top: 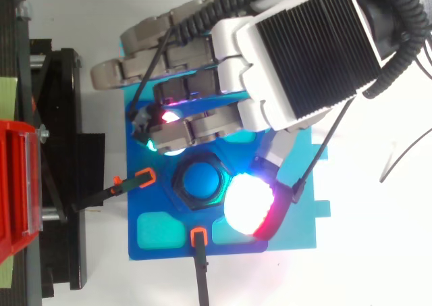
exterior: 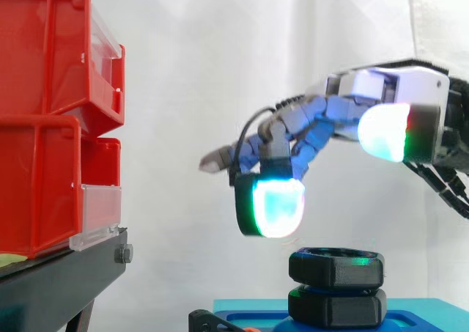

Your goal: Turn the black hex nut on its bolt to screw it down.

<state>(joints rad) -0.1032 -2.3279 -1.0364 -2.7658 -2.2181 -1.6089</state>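
2 black hex nuts [exterior: 335,267], apparently; 2 orange clamps [top: 144,178]; 1 blue plate [top: 300,228].

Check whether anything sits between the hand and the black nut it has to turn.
Nothing visible does. In the side view the hand hangs above the nut with bare air under its fingers. From the top, the nut lies uncovered in the gap between fingers and thumb.

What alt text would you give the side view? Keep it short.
The robot hand reaches in from the right and hovers open above the black hex nut, glowing pads clear of it. The nut sits over a second black hex piece on a blue base; red bins on a black stand are at left.
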